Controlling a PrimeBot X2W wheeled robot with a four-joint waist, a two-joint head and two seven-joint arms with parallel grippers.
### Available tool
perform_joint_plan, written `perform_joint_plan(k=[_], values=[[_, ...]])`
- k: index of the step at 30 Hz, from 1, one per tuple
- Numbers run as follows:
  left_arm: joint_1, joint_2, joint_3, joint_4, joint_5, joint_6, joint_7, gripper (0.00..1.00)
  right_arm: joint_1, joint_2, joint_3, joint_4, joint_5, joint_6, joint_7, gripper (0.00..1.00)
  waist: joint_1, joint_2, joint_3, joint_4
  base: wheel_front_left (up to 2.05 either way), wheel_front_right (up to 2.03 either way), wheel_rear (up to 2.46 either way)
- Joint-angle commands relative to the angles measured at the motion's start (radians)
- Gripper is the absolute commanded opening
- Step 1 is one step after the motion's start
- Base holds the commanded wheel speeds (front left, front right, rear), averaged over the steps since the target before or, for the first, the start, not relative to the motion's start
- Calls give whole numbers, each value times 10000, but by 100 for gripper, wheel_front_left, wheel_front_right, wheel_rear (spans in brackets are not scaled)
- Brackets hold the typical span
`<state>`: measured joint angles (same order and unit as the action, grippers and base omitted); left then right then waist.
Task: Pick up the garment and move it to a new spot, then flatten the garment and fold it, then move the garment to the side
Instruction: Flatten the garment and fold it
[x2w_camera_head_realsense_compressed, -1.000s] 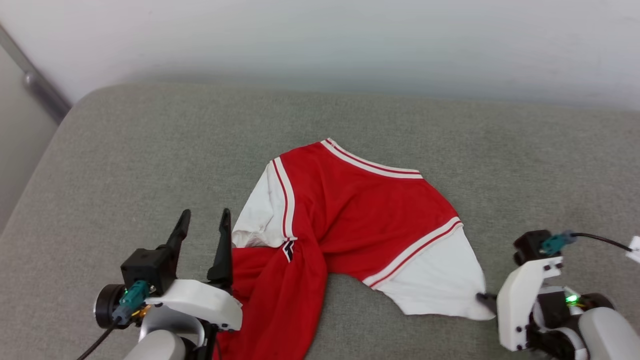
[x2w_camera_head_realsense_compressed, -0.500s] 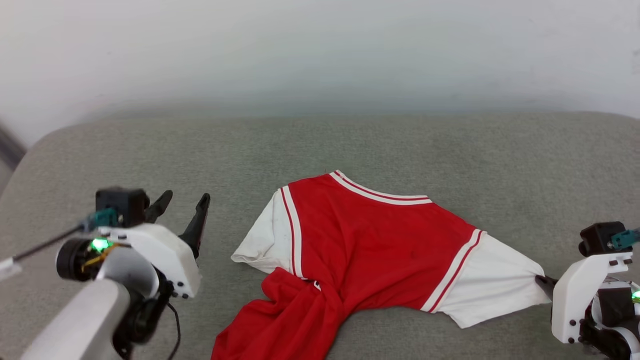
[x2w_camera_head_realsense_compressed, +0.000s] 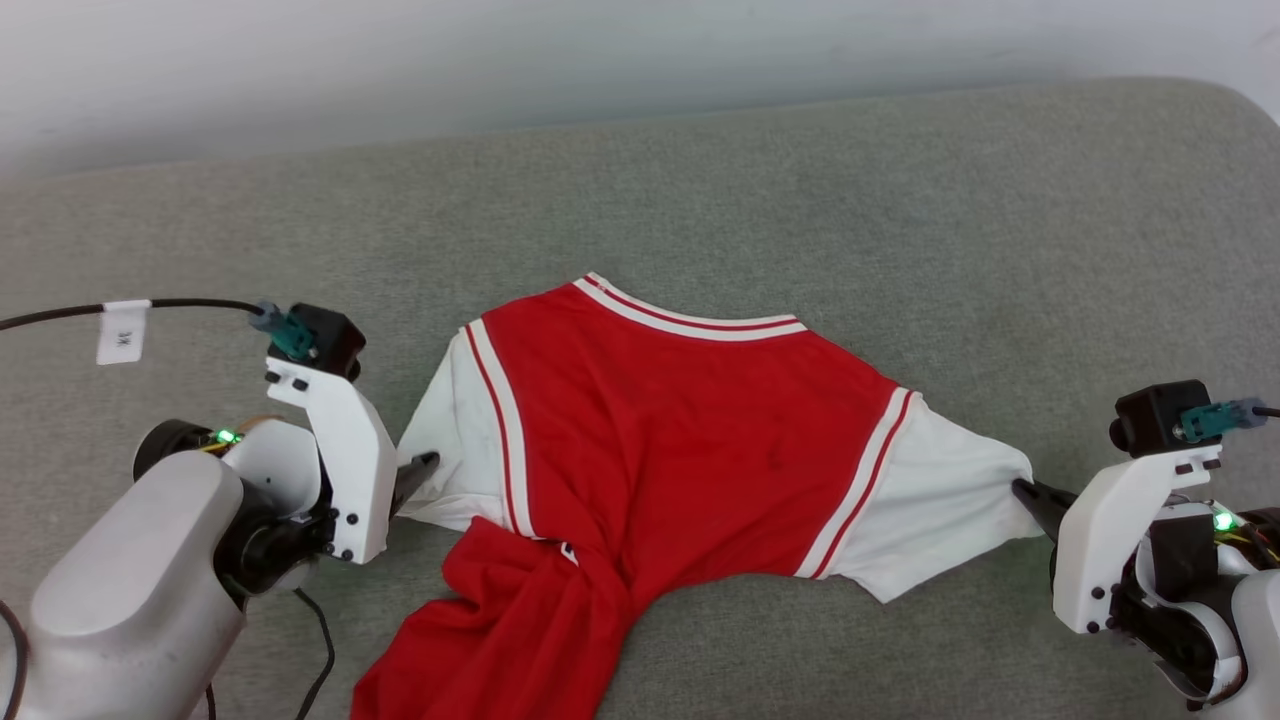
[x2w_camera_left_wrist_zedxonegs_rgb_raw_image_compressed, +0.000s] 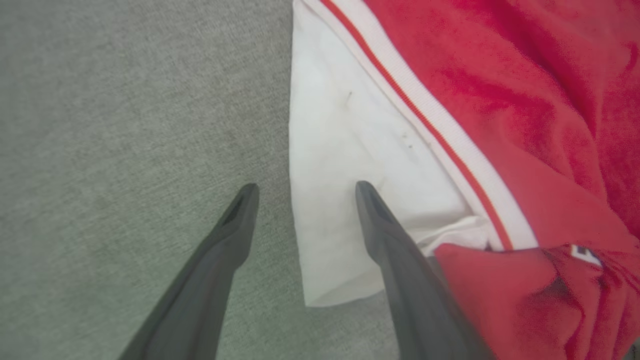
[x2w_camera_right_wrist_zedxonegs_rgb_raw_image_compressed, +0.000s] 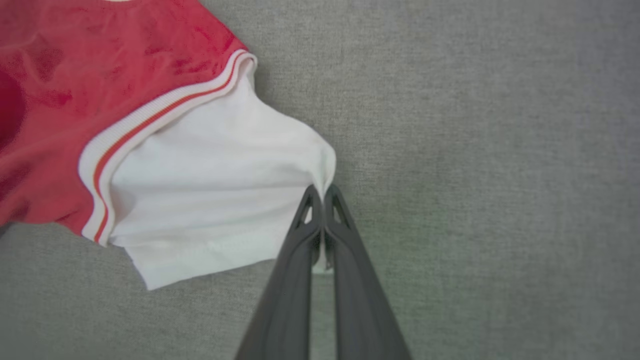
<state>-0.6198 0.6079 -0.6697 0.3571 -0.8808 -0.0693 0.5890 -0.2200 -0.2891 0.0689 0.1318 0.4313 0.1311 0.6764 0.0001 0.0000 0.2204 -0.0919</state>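
Head view: the garment (x2w_camera_head_realsense_compressed: 680, 420) lies mid-way across the grey padded surface (x2w_camera_head_realsense_compressed: 900, 200). Its red body is spread w/ the striped collar trim toward the far wall (x2w_camera_head_realsense_compressed: 400, 60), and its lower part is bunched & twisted toward the near edge. Our left hand (x2w_camera_head_realsense_compressed: 420, 470) sits at the edge of the left white sleeve (x2w_camera_head_realsense_compressed: 450, 440). Our right hand (x2w_camera_head_realsense_compressed: 1022, 490) is at the tip of the right white sleeve (x2w_camera_head_realsense_compressed: 940, 500), which is drawn out to a point. Left wrist view: our left hand (x2w_camera_left_wrist_zedxonegs_rgb_raw_image_compressed: 306, 187) has its fingers wide apart, one over bare grey surface, the other over the white sleeve, w/ the sleeve's edge btwn them. It grips nothing; we can't tell if the tips touch cloth. Right wrist view: our right hand (x2w_camera_right_wrist_zedxonegs_rgb_raw_image_compressed: 320, 192) has its fingers pressed together, clamped on the sleeve's corner, and the cloth gathers into folds at the tips.
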Motion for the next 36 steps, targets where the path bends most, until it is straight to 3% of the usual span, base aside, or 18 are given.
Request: perform_joint_plan(k=[1, 6, 7, 8, 9, 10, 16, 24, 29, 36], values=[[-227, -102, -191, 382, -117, -137, 390, 100, -167, 53, 40, 29, 27, -6, -87, 0, -1, 0, 264, -231, 0, 0, 0], [-248, -478, -763, 1341, -477, -352, 1620, 100, -278, 82, 107, 99, 54, -6, -195, 0, -1, 0, 443, -359, 0, 0, 0], [-189, -589, -860, 1516, -580, -353, 1880, 95, -276, 90, 122, 115, 62, -6, -208, 0, -1, 0, 457, -376, 0, 0, 0], [-129, -709, -943, 1654, -706, -375, 2117, 48, -284, 107, 140, 125, 75, -6, -242, 0, -1, 0, 462, -396, 0, 0, 0], [-106, -833, -982, 1728, -817, -414, 2218, 9, -297, 108, 156, 128, 72, -6, -256, 0, -1, 0, 462, -414, 0, 0, 0], [-104, -928, -1010, 1808, -905, -440, 2294, 0, -313, 103, 165, 125, 86, -6, -273, 0, -1, 0, 460, -426, 0, 0, 0], [-464, -1009, -955, 1976, -690, -482, 1714, 0, -333, -44, 108, 108, -13, -6, -504, 0, -1, 0, 246, -359, 0, 0, 0], [-1538, -920, -804, 1954, 317, -366, 47, 0, -635, -306, -98, 248, -227, -6, -718, 0, -1, 0, -579, 37, 0, 0, 0], [-2323, -1006, -543, 2137, 976, 102, -1159, 0, -1163, -616, -142, 635, -381, -6, -675, 0, -1, 0, -1144, 320, 0, 0, 0], [-3337, -1337, -229, 2934, 1562, 1094, -2252, 0, -2622, -1089, 49, 1463, -444, -6, -834, 0, -1, 0, -1659, 551, 0, 0, 0]])
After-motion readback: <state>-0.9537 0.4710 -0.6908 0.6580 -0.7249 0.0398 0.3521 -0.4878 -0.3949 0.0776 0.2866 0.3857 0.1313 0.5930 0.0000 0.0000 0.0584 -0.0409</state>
